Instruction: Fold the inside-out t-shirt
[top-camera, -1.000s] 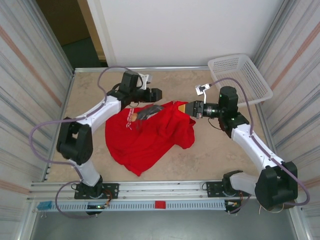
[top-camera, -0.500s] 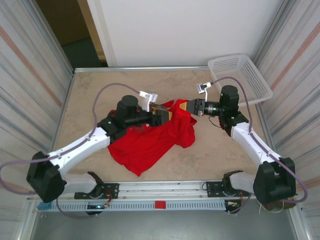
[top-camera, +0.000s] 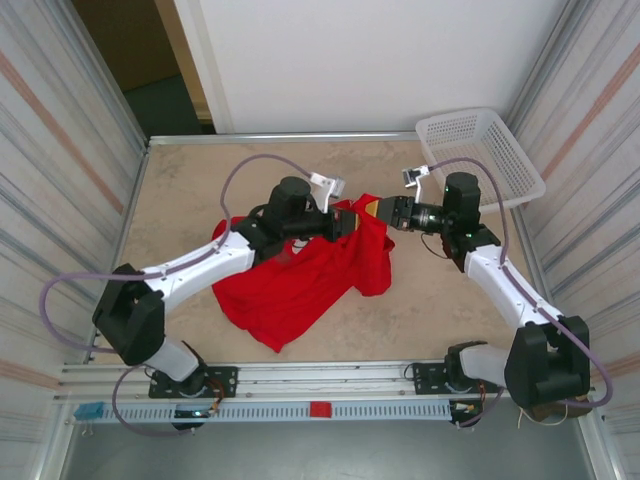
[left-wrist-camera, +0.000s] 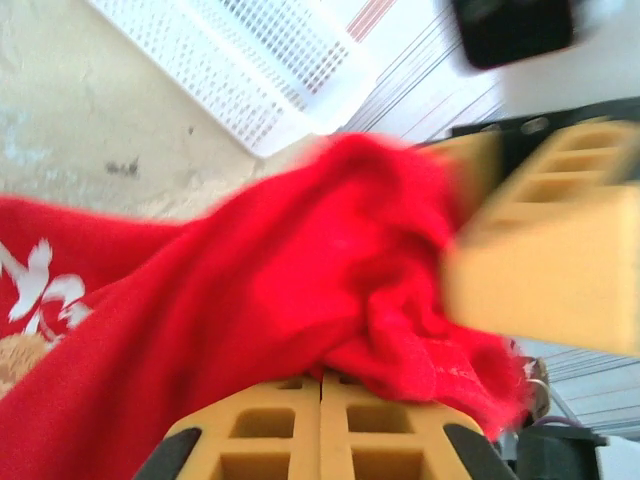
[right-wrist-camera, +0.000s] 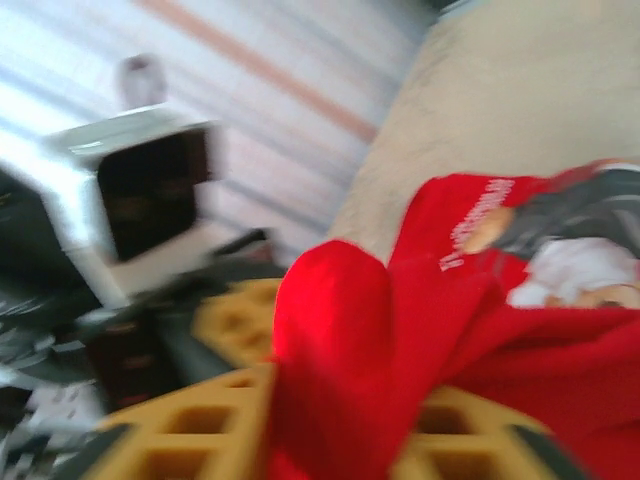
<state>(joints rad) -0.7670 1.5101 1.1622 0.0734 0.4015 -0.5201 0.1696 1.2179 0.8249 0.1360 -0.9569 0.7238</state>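
Looking at the inside-out t-shirt (top-camera: 295, 285): bright red, crumpled in a heap around the middle of the tabletop (top-camera: 180, 190), far edge held up in a peak between the two arms. Clamped on that raised bit with the left gripper (top-camera: 350, 222). From the left wrist view, yellow fingers (left-wrist-camera: 260, 440) pressed together with a wad of red cloth spilling over the tips. Right up against it from the other side, the right gripper (top-camera: 380, 212), nearly nose to nose with the left. Can't tell whether gripping or loose there. Right wrist view too blurry, just yellow fingers (right-wrist-camera: 200, 420) either side of a hump of red. Teddy-bear-ish print (right-wrist-camera: 580, 265) showing further down the shirt. White mesh basket (top-camera: 480, 150) off at the far right corner, well apart from the cloth.
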